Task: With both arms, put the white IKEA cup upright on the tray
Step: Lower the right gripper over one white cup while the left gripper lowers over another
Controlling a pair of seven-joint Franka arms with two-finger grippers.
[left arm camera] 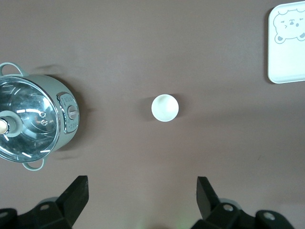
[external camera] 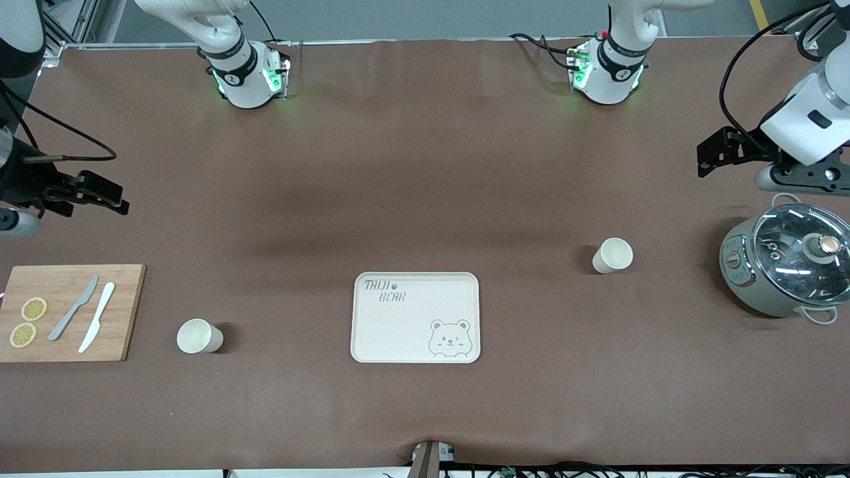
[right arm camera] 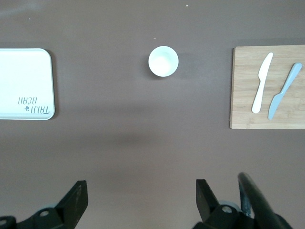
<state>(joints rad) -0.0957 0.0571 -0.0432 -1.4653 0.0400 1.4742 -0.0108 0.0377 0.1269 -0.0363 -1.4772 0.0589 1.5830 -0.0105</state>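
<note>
Brown surface [external camera: 425, 199] with tray [external camera: 415, 317] mid-way, one white cup [external camera: 612, 255] upright toward the left arm's end, another cup [external camera: 199, 336] beside the cutting board [external camera: 70, 312], left claw [left arm camera: 142, 195] and right claw [right arm camera: 141, 198] both spread wide, hovering empty.

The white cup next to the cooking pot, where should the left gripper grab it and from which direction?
Probably from straight above: the cup stands upright, mouth open, apart from the pot. The open left gripper could drop one finger inside and one outside, pinching the rim wall on the side away from the pot.
</note>
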